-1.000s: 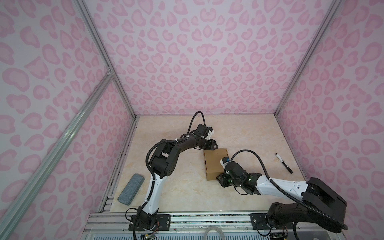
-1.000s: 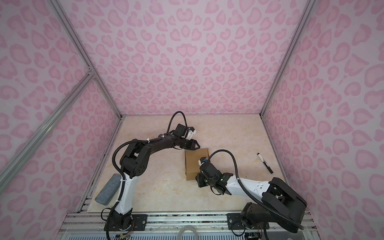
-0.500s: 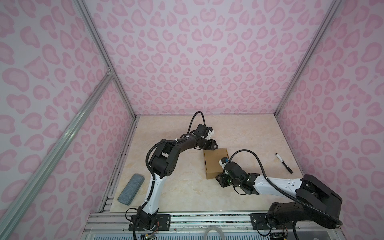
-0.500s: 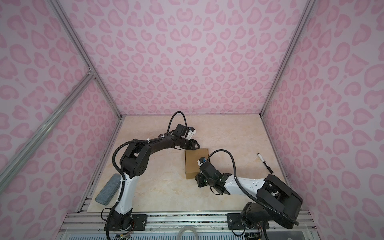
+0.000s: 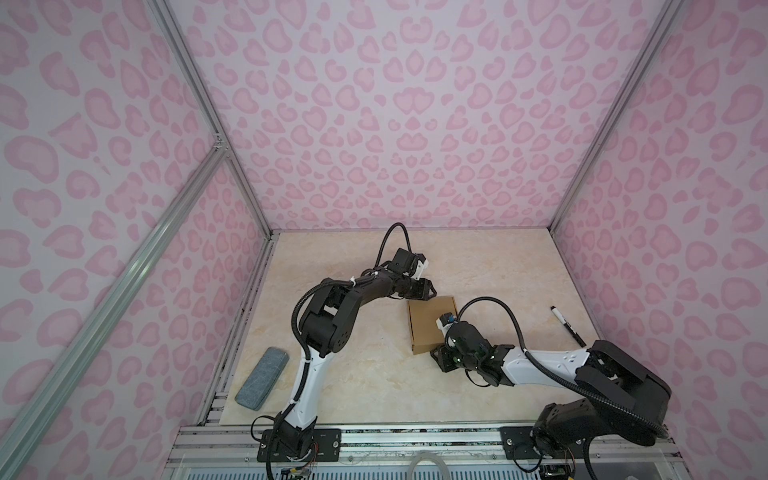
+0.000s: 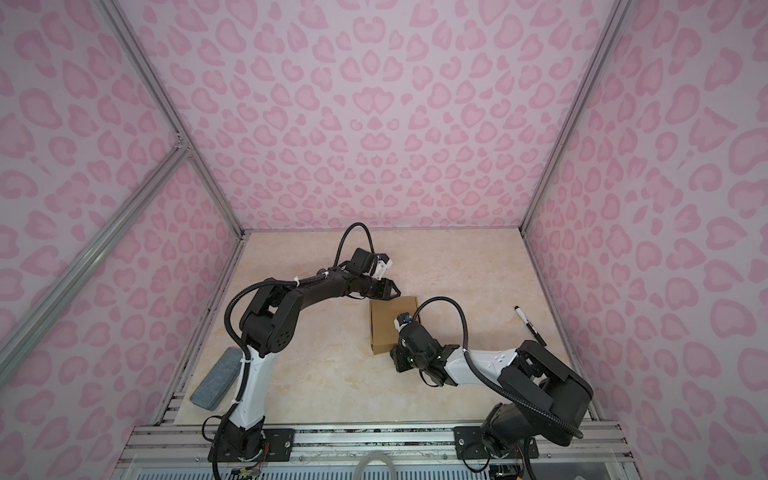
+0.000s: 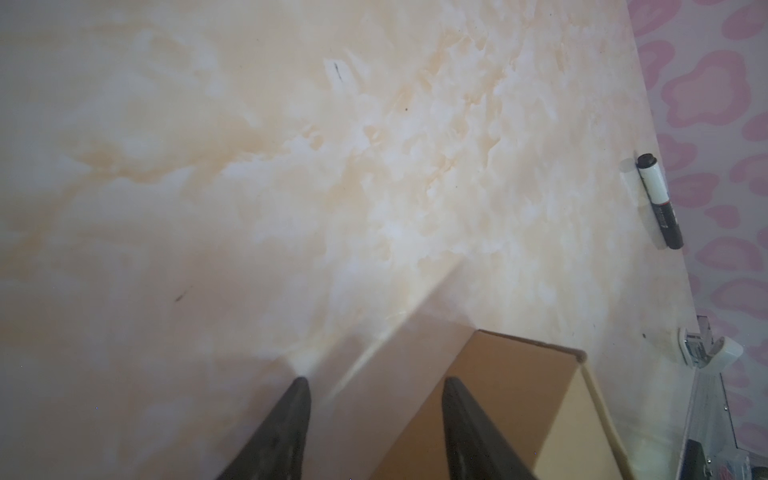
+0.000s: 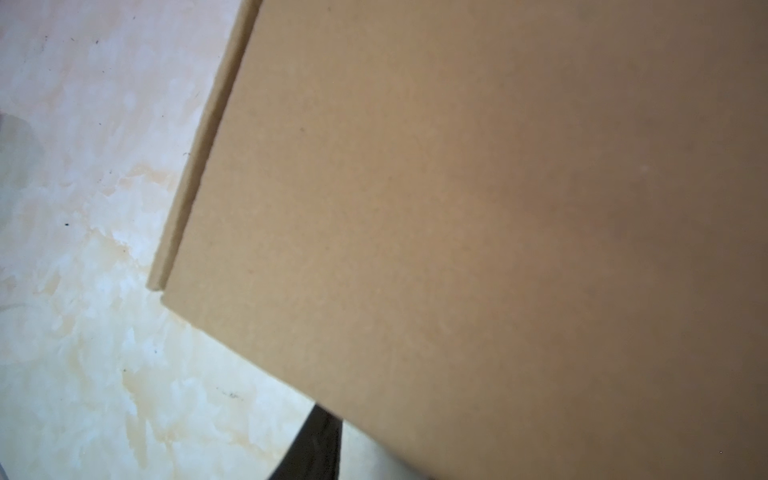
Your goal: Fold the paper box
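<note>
You see the plain brown cardboard box [image 5: 430, 322], a shallow closed carton, lying flat near the middle of the beige marble-pattern table [image 5: 374, 374]. Your left gripper [image 7: 374, 380] stands at the 12 o'clock edge of the box. Its jaws are about half apart and hold nothing. Your right gripper [image 5: 439, 358] is at the 5 o'clock corner of the box. The cardboard hides its jaws, so I cannot tell its grip. The black marker pen [image 5: 568, 326] lies at 3 o'clock, well apart.
</note>
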Tool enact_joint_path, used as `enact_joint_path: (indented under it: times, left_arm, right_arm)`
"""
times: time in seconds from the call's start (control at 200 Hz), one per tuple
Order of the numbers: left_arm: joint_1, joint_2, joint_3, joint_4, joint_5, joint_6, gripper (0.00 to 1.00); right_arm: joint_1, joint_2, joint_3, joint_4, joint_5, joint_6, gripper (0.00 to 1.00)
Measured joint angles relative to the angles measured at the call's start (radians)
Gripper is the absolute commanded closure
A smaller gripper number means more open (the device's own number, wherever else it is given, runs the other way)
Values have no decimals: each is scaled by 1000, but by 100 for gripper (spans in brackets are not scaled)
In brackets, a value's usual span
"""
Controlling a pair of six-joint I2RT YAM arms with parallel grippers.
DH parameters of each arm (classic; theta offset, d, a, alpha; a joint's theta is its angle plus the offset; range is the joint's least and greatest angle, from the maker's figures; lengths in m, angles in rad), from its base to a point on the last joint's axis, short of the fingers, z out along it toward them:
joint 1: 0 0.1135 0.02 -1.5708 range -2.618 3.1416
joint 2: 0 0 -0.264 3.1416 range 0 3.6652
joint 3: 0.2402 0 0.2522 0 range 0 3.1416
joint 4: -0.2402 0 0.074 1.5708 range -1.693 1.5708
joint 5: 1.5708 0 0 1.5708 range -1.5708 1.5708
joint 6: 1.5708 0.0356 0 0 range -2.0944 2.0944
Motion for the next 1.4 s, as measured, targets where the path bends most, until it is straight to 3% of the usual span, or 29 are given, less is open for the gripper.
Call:
enact_joint_path:
  times: [0.135, 0.405, 0.755, 1.01, 1.405]
  left_arm:
    - [-1, 0, -2, 4, 2, -4, 46]
    - [-8, 0, 0, 5, 24, 21, 46]
    - [-10, 0, 1, -1, 35, 24, 46]
    - [-10, 0, 1, -1, 37, 24, 46]
    - [-18, 0, -16, -2, 84, 27, 46]
  right_arm:
    - [-4, -53, -8, -46, 13, -7, 64]
    - [-5, -324, -106, -81, 49, 28, 63]
    - [-25, -601, -139, -336, 182, 134, 67]
    - [-57, -553, -161, -386, 198, 165, 70]
    - [-112, -341, -155, -245, 173, 160, 73]
